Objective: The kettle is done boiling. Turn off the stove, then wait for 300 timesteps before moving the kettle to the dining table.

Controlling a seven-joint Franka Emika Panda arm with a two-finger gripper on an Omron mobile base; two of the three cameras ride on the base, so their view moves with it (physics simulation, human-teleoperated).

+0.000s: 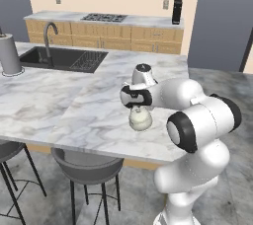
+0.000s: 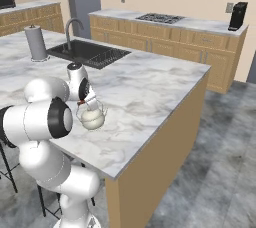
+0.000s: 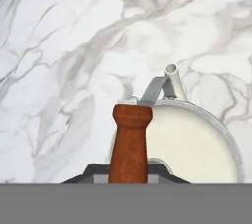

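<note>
Kettle [image 1: 140, 119]: cream-white, squat and round, upright on or just above the marbled counter [image 1: 59, 100], the dining island with sink; contact with the slab cannot be told from these views. It stands toward the near edge, right of centre in the left base view, above the grey stools [image 1: 88, 166]. Handle: an arched wire carrying a reddish-brown wooden bar [image 3: 129, 144], which is the kettle's long axis at the top; in the hand view the bar runs straight away from the camera, so it lies in line with the hand's view and crosswise between the fingers. Spout [image 3: 173, 76]: short, at the far end of the body as the hand sees it, angled off to one side of the bar; in the right base view it seems to point right, toward the counter's open right side, though it is small there. Tool [image 2: 89, 103]: directly over the kettle, pointing down, closed nearly as far as it goes on the wooden bar; the kettle hangs or rests straight beneath it, body offset slightly to one side of the bar. Judgement: the kettle is already at the table, so what is left turns on the vertical relation, kettle base to slab, before the fingers part. Stove [image 1: 104, 18]: on the far wall counter, well apart. Sink [image 1: 64, 58] and paper-towel roll [image 1: 9, 54]: far left.
</note>
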